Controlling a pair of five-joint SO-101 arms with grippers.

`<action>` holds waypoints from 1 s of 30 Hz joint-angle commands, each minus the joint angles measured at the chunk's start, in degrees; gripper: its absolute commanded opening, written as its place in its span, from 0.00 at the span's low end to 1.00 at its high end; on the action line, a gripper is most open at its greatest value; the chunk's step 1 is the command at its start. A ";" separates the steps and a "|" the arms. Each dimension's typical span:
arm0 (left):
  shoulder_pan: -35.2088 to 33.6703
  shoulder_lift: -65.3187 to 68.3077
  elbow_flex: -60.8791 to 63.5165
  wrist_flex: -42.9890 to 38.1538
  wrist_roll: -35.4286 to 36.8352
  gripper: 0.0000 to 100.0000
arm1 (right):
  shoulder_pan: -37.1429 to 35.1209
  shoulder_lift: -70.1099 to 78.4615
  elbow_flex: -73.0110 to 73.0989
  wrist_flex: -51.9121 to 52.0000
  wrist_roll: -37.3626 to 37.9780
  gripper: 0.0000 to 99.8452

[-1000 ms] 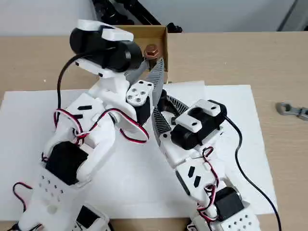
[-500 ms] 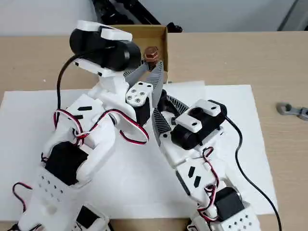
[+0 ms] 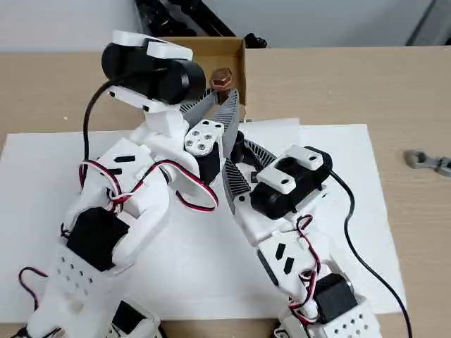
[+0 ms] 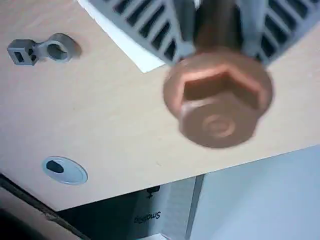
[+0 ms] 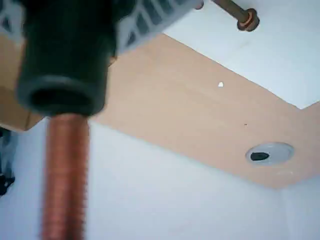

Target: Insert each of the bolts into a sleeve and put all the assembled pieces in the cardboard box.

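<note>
Nearest us we see the right gripper (image 3: 241,156) clamped on the black sleeve (image 5: 65,55), with the threaded shaft of the copper bolt (image 3: 222,76) at its mouth, then the left gripper (image 3: 220,95) pinching that bolt just behind its head, beside the near edge of the cardboard box (image 3: 211,49).

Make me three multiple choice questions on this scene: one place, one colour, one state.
1. The grey wrench lies: A in the box; B on the bare table; C on the paper.
2. The sleeve by the bolt's thread is: A black; B copper; C white.
3. The left pincer is: A open; B shut on the bolt; C shut on the wrench.
B, wood surrounds it; A, its mouth is black; B, both fingers press the shank.
</note>
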 commanded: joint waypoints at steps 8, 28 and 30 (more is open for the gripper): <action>0.26 -1.49 2.68 -2.37 0.44 0.01 | -0.48 0.22 -0.53 -1.71 0.35 0.00; 3.60 -1.49 1.89 -1.85 0.53 0.01 | -0.48 0.22 -0.53 -1.71 0.35 0.00; 3.52 -1.49 1.89 -1.32 0.53 0.01 | -0.48 0.22 -0.53 -1.71 0.35 0.00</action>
